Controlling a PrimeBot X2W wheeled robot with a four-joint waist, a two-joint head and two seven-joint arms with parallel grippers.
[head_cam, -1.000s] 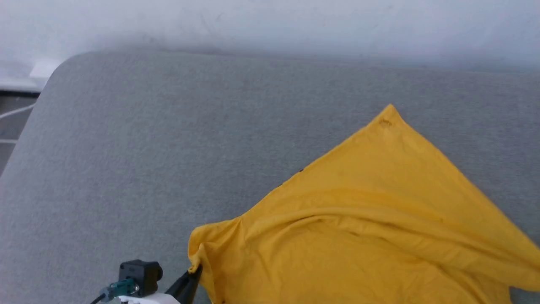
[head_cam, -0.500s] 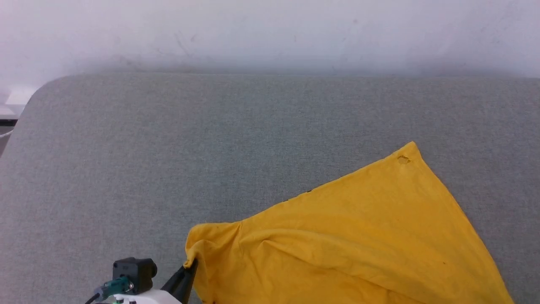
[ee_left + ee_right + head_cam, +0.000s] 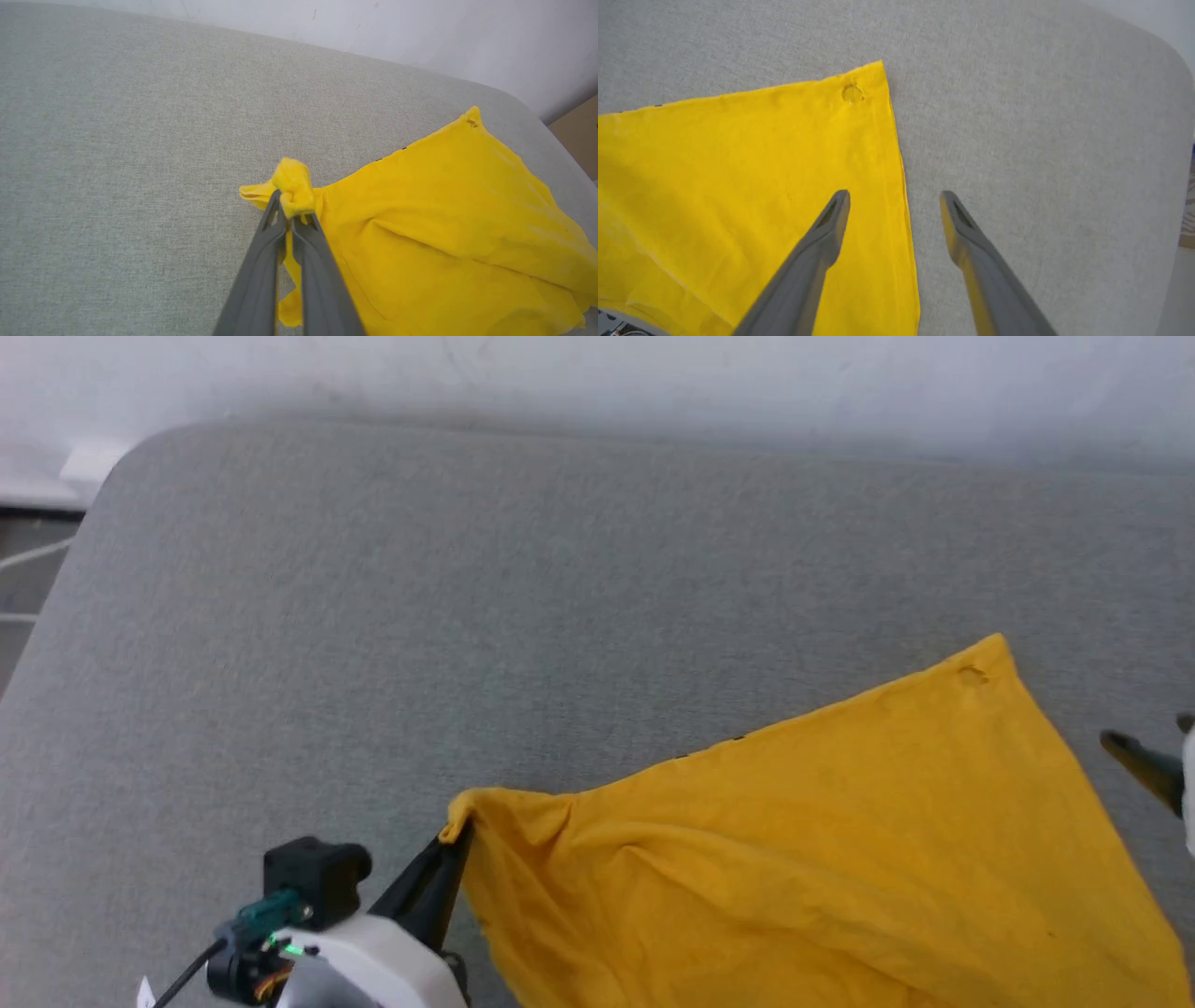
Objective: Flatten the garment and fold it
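Left gripper (image 3: 455, 840), head view: clamped on the far-left corner of the garment (image 3: 794, 859), which lies spread over the lower right of the grey padded surface (image 3: 373, 616) below a white wall (image 3: 653, 373); since half a second ago the right gripper (image 3: 1146, 733) has entered at the right edge, the camera having shifted. Left wrist view: both fingers pinch a bunched wad of yellow cloth. Right wrist view: jaws apart, one finger over the garment's side edge, the other over bare padding, contact undeterminable.
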